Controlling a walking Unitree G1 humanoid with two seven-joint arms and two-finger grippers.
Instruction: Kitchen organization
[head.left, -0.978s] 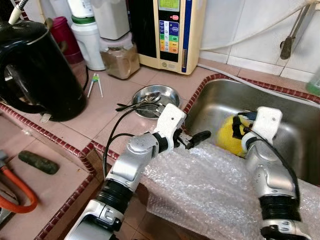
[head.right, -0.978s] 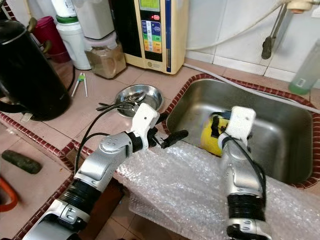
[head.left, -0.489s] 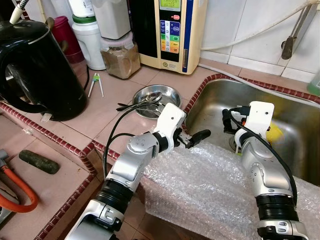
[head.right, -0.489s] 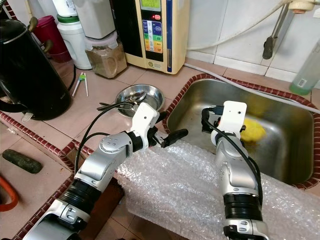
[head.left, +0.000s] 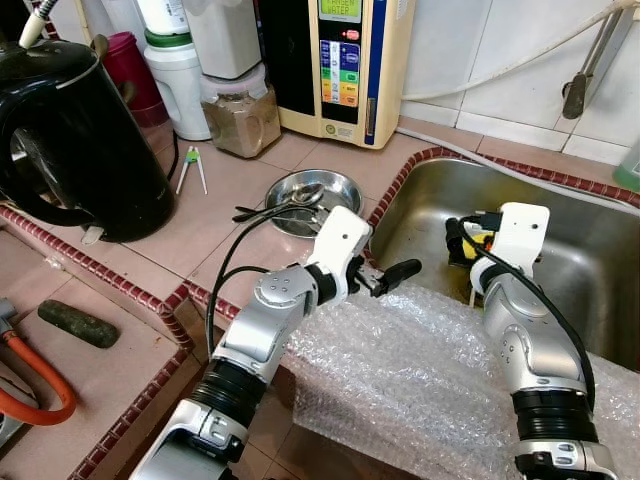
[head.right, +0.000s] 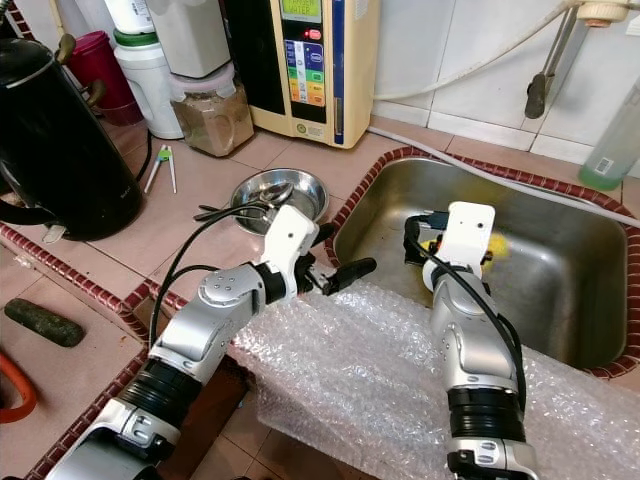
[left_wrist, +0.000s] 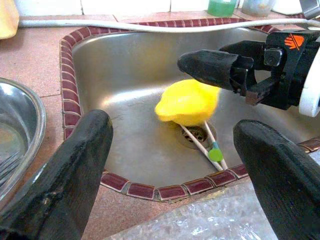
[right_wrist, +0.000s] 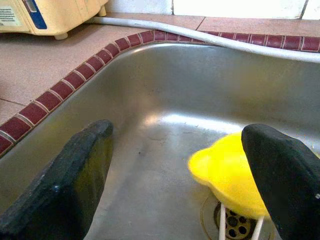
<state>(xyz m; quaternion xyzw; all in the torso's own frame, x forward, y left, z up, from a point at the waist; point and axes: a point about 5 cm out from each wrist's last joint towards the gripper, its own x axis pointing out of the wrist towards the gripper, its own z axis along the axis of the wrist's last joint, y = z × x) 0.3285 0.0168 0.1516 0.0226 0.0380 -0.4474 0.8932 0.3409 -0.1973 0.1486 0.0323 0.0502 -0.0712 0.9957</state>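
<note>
Both grippers empty: right gripper (right_wrist: 180, 175) spread wide above yellow sponge (right_wrist: 230, 172) in sink (right_wrist: 150, 85); left gripper (left_wrist: 175, 165) wide.

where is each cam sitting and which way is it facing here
Left and right eye views: on the head, looking forward and down at the counter and sink; both silver arms show, left end effector at the sink's edge, right end effector over the basin.
Left wrist view: along the open left fingers into the sink, at the yellow object on the drain; the right end effector shows too.
Right wrist view: along the open right fingers, down into the basin.
Shared: both wrist views show the yellow object.
</note>
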